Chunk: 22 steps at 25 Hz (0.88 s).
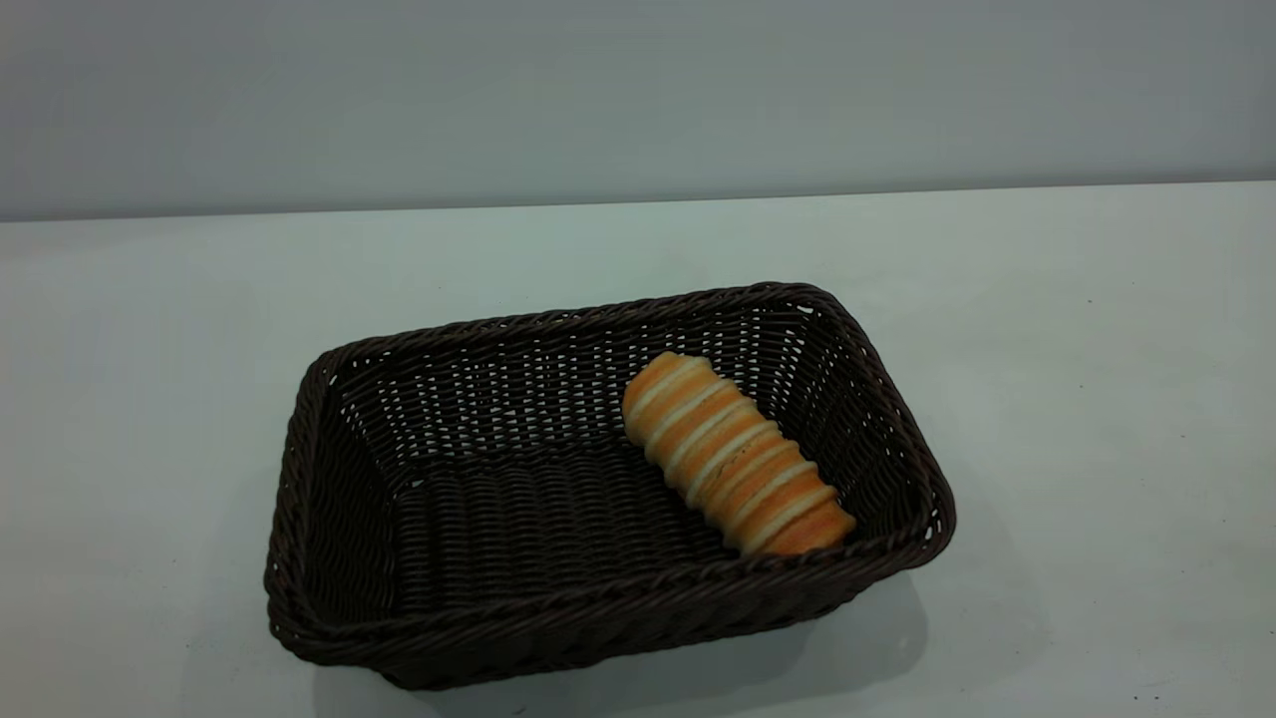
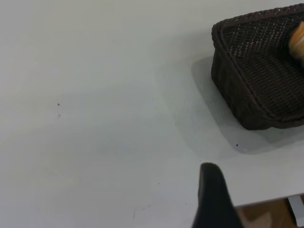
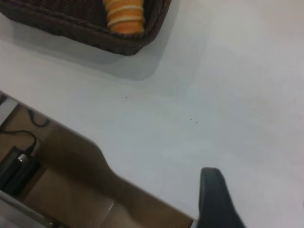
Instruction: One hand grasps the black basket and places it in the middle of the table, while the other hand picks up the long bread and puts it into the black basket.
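The black basket [image 1: 558,588] sits near the middle of the desk [image 1: 1097,379], somewhat toward its near edge, and the long bread [image 1: 736,454] lies inside it, slanted across the floor at the basket's right end with one tip close under the near rim. Judged from how things lie, both parts of the task look done.

Neither arm shows in the exterior view. The left gripper [image 2: 214,199] hangs over bare desk by the near edge, well apart from the basket; only one dark finger shows, so I cannot tell how its jaws stand. The right gripper [image 3: 216,199] is likewise over the desk's edge, away from the basket's corner, and its jaws cannot be read either.

Little can go wrong now. The main risk would be an arm swinging low on its way to rest and clipping the basket's braided rim, which could slide the light wicker off centre or roll the loaf against the wall.
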Tool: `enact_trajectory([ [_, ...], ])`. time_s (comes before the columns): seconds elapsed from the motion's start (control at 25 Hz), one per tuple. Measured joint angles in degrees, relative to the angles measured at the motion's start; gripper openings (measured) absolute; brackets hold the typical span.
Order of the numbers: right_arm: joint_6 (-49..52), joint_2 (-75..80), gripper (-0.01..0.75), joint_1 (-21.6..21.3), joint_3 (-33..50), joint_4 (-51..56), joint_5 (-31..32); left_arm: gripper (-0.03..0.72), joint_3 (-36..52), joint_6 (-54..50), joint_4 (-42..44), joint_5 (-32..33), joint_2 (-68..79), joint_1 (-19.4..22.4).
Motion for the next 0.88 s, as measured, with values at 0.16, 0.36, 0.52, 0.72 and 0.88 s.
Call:
enact_trajectory([
  [0.16,0.0,0.0,0.401,0.0,0.0,0.0,0.0,0.517,0.0,0.0,0.0,0.0,0.0,0.0],
  [0.36,0.0,0.0,0.376,0.0,0.0,0.0,0.0,0.517,0.0,0.0,0.0,0.0,0.0,0.0],
  [0.52,0.0,0.0,0.350,0.0,0.0,0.0,0.0,0.517,0.0,0.0,0.0,0.0,0.0,0.0],
  [0.72,0.0,0.0,0.309,0.0,0.0,0.0,0.0,0.517,0.0,0.0,0.0,0.0,0.0,0.0],
  [0.88,0.0,0.0,0.268,0.0,0.0,0.0,0.0,0.517,0.0,0.0,0.0,0.0,0.0,0.0],
])
